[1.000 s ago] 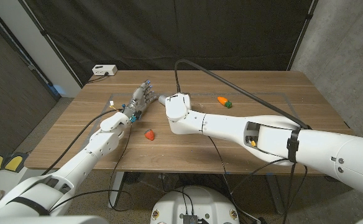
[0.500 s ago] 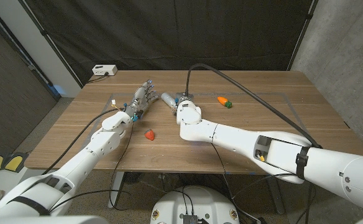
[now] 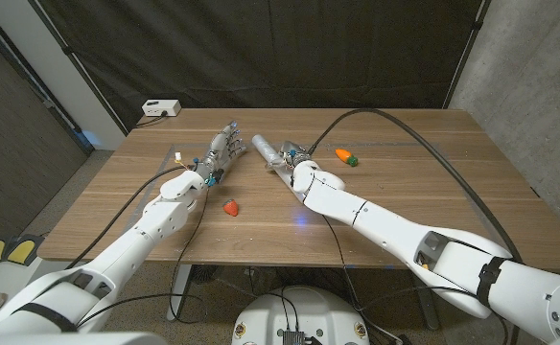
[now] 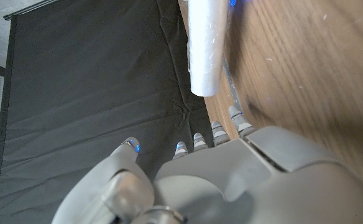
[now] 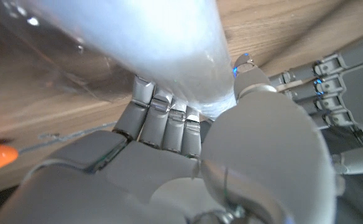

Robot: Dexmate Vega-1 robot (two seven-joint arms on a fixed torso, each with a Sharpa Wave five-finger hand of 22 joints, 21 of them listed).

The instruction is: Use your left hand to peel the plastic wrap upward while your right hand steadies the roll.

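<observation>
Plastic wrap roll point(image 3: 265, 151) is held above table point(image 3: 405, 182), long axis diagonal, free end toward left hand point(image 3: 220, 151); right hand point(image 3: 292, 158) clasps roll; left hand fingers apart, empty

Roll point(image 3: 265, 151) between left hand point(image 3: 219, 150) and right hand point(image 3: 292, 155).

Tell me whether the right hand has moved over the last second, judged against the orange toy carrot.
Yes. The right hand has moved toward the orange toy carrot, to the robot's right, and grips the plastic wrap roll.
</observation>
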